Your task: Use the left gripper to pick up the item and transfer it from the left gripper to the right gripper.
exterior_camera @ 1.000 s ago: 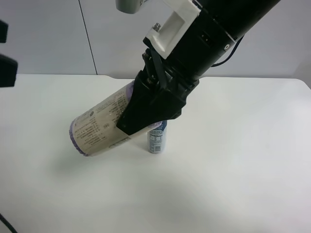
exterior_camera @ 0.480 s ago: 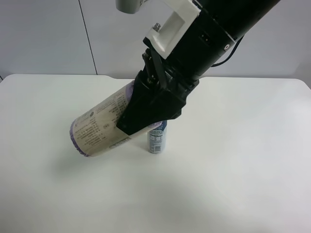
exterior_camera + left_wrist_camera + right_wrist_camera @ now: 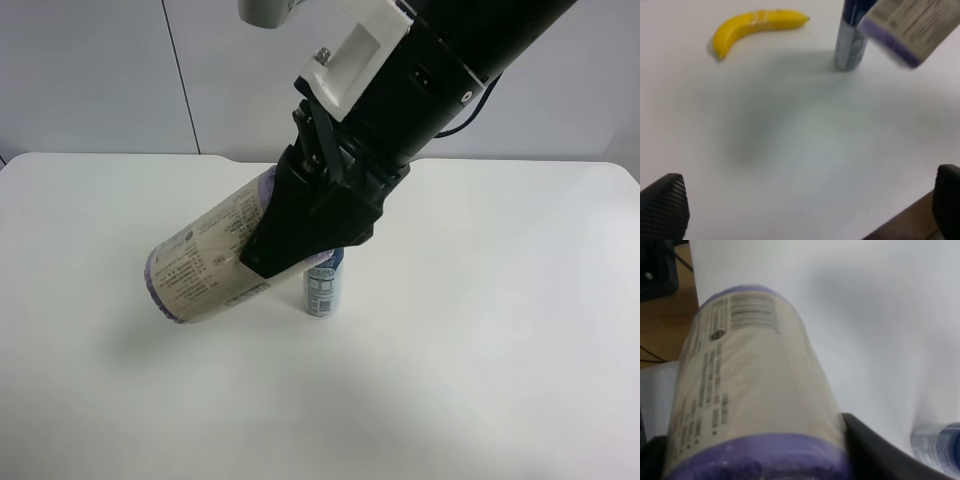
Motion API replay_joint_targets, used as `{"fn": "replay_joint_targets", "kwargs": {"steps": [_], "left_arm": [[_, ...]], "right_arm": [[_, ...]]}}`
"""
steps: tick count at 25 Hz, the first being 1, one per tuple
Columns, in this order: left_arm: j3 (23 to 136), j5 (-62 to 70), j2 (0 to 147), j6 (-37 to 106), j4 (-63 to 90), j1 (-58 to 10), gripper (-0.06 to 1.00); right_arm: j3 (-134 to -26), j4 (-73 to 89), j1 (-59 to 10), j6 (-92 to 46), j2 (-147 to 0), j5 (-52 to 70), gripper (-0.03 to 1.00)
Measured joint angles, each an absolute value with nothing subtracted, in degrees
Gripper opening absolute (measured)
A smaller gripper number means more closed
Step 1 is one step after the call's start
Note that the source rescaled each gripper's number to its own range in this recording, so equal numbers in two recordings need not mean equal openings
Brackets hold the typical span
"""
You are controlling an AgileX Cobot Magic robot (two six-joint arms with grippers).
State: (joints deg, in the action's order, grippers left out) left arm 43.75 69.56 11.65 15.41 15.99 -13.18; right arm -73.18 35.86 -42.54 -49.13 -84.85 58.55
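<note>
Above the matte white tabletop (image 3: 480,330), I see the right gripper (image 3: 300,235) w/ angular black fingers clamped on the stubby cream-white cylindrical canister (image 3: 205,265). It's held tilted off the surface, purple rim lowest, printed label up. Meanwhile the left gripper (image 3: 805,205) is spread wide, textured black pads (image 3: 662,205) empty. A slim blue-labelled bottle (image 3: 322,285) stands upright near the canister, and a curved yellow banana (image 3: 757,25) lies flat.
</note>
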Motion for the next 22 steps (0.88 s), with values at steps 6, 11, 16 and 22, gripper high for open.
{"fn": "replay_joint_targets", "kwargs": {"steps": [6, 11, 16, 22], "left_arm": [[33.44, 69.73, 3.26, 8.12, 10.29, -13.22, 0.98], [32.30, 69.73, -0.15, 4.40, 4.59, -13.29, 0.98], [31.17, 65.03, -0.35, 3.87, 3.01, -13.29, 0.99], [29.14, 60.81, -0.35, 2.93, 3.01, -13.29, 0.99]], "right_arm": [[-73.18, 35.86, -42.54, -48.86, -84.85, 58.55, 0.01], [-73.18, 35.86, -42.54, -48.75, -84.85, 58.55, 0.01], [-73.18, 35.86, -42.54, -48.50, -84.85, 58.55, 0.01], [-73.18, 35.86, -42.54, -47.64, -84.85, 58.55, 0.01]]}}
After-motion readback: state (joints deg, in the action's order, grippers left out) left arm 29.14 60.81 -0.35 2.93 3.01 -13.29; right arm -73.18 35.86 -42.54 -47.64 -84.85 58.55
